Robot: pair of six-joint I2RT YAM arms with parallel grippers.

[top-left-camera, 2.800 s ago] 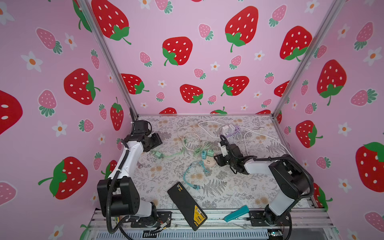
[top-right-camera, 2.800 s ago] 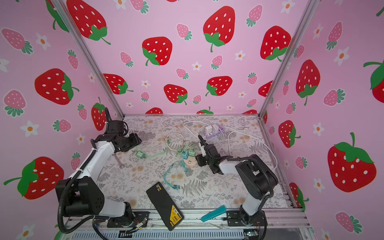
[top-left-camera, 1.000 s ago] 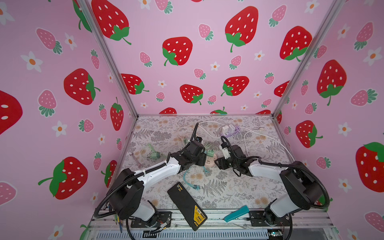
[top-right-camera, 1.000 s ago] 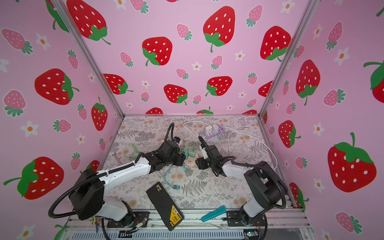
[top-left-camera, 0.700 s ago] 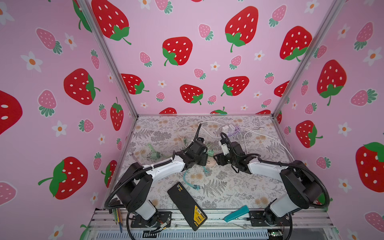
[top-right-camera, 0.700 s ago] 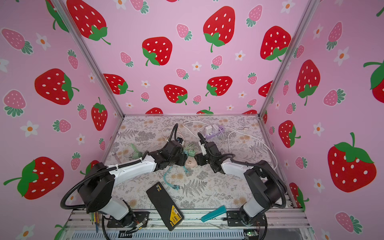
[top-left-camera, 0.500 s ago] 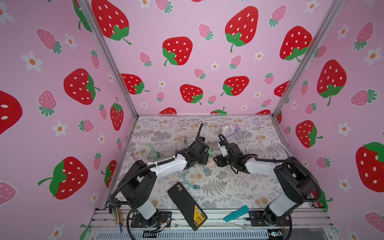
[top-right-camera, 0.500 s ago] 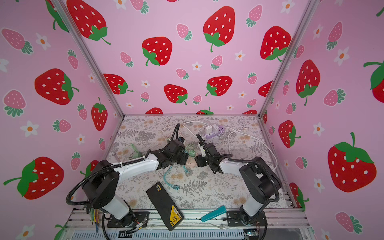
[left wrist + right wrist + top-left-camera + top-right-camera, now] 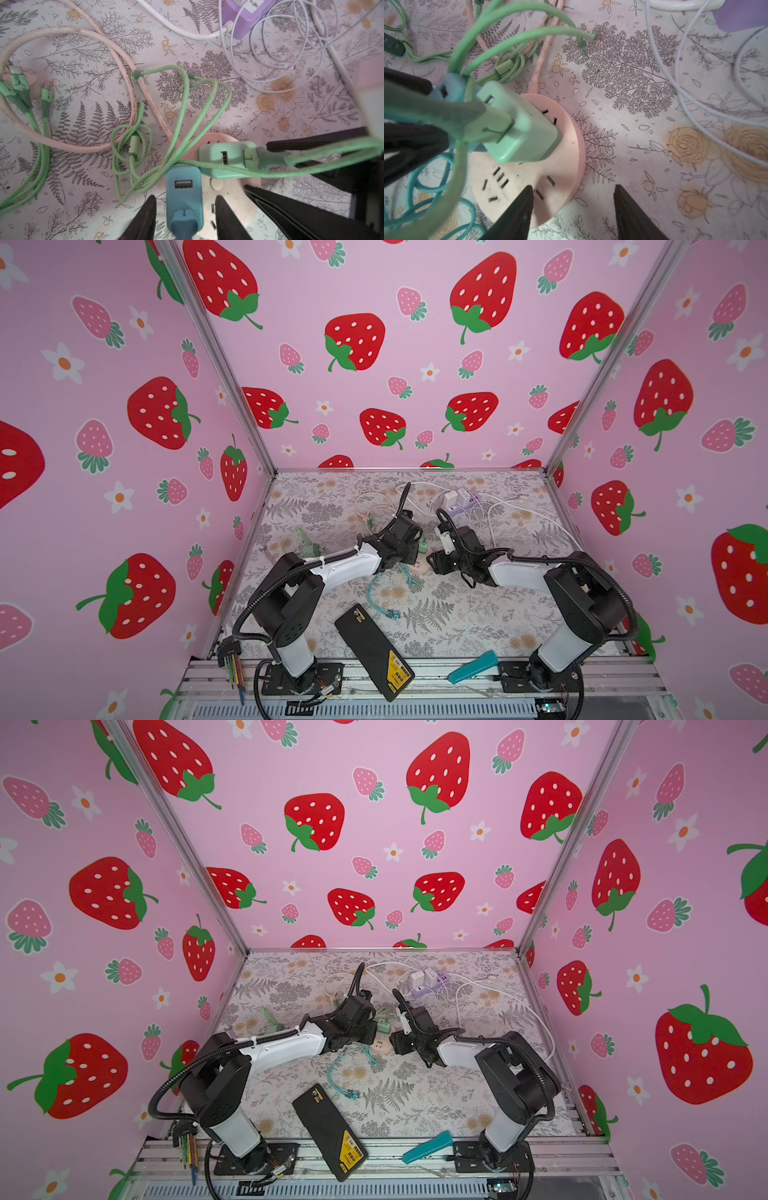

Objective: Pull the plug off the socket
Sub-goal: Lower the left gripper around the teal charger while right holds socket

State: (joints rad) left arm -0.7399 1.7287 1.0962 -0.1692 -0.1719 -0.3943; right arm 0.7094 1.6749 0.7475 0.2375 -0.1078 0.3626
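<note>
Swung in from the side wall since the earliest frame, the left arm (image 9: 345,564) now reaches low across the worktop (image 9: 457,614) to the pink socket (image 9: 419,566), and its fingers (image 9: 145,218) have drawn closer together over the last second.

Nearer than the socket, and well apart from it, lie a black case (image 9: 374,651) and a teal tool (image 9: 473,666). Both top views show the left arm and the right arm (image 9: 519,572) stretched nearly flat, converging on the socket from opposite sides.

The left claw (image 9: 185,199) straddles the blue plug (image 9: 184,182), which stands in the socket. A sliver of gap shows on each side of the plug, so the claw is released, not grasping. The right claw (image 9: 573,187) is released too. One finger is over the socket's face, the other over bare worktop just beside its rim; whether either touches I cannot tell. A green plug (image 9: 519,124) sits in the socket just beside the blue one.

Beyond the socket lies a purple power strip (image 9: 461,506) among white cables.
</note>
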